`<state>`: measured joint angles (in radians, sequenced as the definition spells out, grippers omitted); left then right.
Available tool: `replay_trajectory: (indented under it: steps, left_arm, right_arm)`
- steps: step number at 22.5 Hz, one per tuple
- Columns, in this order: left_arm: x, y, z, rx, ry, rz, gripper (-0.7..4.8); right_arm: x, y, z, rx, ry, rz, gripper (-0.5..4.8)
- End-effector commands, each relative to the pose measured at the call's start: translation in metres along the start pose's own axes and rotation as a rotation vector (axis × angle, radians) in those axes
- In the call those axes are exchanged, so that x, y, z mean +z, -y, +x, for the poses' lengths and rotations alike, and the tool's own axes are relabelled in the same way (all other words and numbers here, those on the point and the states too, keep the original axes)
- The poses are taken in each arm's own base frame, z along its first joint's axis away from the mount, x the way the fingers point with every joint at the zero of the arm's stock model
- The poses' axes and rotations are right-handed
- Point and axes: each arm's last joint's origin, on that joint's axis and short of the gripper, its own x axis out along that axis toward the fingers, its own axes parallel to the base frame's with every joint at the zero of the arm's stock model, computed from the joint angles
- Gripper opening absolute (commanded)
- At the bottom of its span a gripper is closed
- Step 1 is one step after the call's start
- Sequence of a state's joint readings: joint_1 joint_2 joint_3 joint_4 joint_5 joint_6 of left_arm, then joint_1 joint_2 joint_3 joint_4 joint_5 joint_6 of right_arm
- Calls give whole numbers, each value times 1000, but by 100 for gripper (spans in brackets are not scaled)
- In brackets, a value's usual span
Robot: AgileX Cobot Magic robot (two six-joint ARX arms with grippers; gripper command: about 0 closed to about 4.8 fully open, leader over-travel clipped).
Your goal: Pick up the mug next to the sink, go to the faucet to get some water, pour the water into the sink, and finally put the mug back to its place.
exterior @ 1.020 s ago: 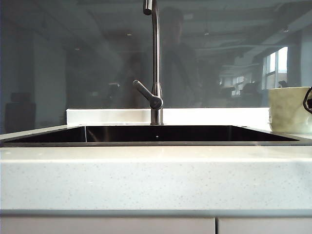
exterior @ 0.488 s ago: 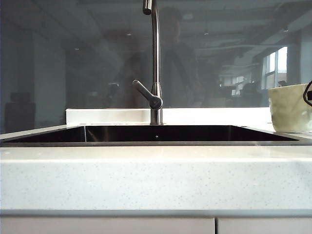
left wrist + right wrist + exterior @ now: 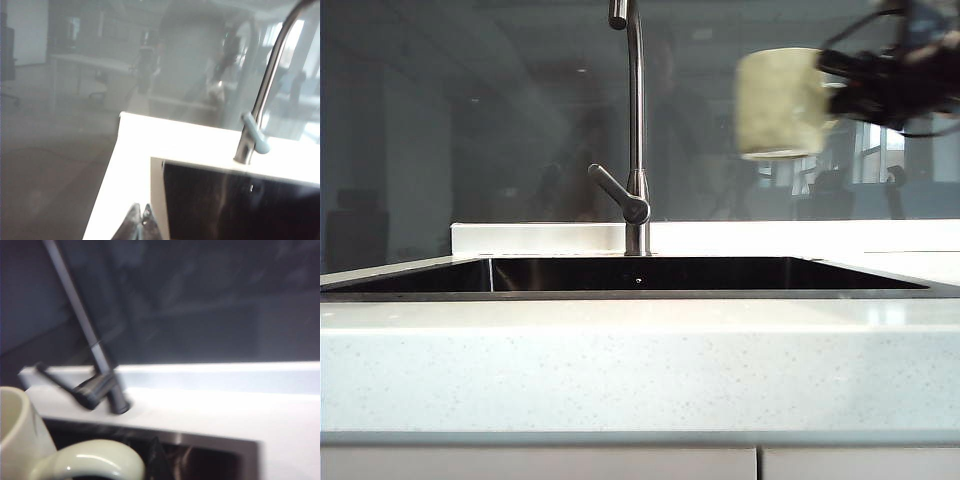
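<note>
Right gripper [image 3: 840, 85] clamped on the mug [image 3: 778, 103] handle, airborne above the sink's [image 3: 640, 290] right end. I'll level it under the faucet [image 3: 635, 130] spout. Left gripper [image 3: 140, 225] fingers together, near the worktop's left edge.

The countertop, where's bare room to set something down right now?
Free: the countertop strip in front of the sink, and the back ledge right of the faucet. Busy: the air above the right side, where the right gripper holds the mug. The left gripper, shut, hovers left of the sink.
</note>
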<state>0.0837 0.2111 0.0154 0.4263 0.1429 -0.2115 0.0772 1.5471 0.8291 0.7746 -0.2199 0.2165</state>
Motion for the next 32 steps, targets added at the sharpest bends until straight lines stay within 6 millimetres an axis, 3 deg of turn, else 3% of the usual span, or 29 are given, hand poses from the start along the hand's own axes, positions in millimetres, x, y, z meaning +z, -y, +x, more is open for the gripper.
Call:
replay_trajectory:
  steps: [1,3,5,7,11,12,13,14,15,17,18,23,25,32]
  left_arm:
    - [39,5,24,-9,42,2,-5]
    - [52,5,42,-21,15,10,-5]
    - [61,3,81,-51,-23,19,-5]
    - [58,-1,127,-192,-38,18,-5]
    - [21,-16,230,-510,-136,-76,-5]
    - [4,-22,265,-615,-175,-119,-4]
    - [-3,-25,281,-665,-186,-134,-1]
    - [-18,-27,311,-779,-215,-159,77]
    - [-28,-28,328,-823,-238,-186,203]
    - [-42,-32,353,-843,-280,-265,435]
    - [-50,-31,366,-844,-304,-315,479]
    - [-81,-26,406,-886,-299,-336,479]
    - [-97,-7,425,-865,-254,-332,479]
    - [-104,25,427,-873,-270,-361,479]
  right_arm:
    - [29,-41,19,68,16,-2,-4]
    - [36,-52,22,84,43,-32,-4]
    - [44,-59,25,103,65,-38,-4]
    - [48,-63,26,114,77,-38,-4]
    - [50,-64,37,88,45,-33,-4]
    - [49,-64,44,90,22,-30,-4]
    - [49,-64,48,88,10,-29,-4]
    - [50,-64,53,86,-9,-24,-4]
    - [50,-65,55,88,-16,-23,-4]
    - [52,-69,56,94,-12,-24,-4]
    - [53,-69,57,92,-9,-25,-4]
    - [53,-69,57,94,-7,-25,-4]
    - [52,-69,57,95,-15,-24,-4]
    - [52,-69,57,95,-18,-27,-4]
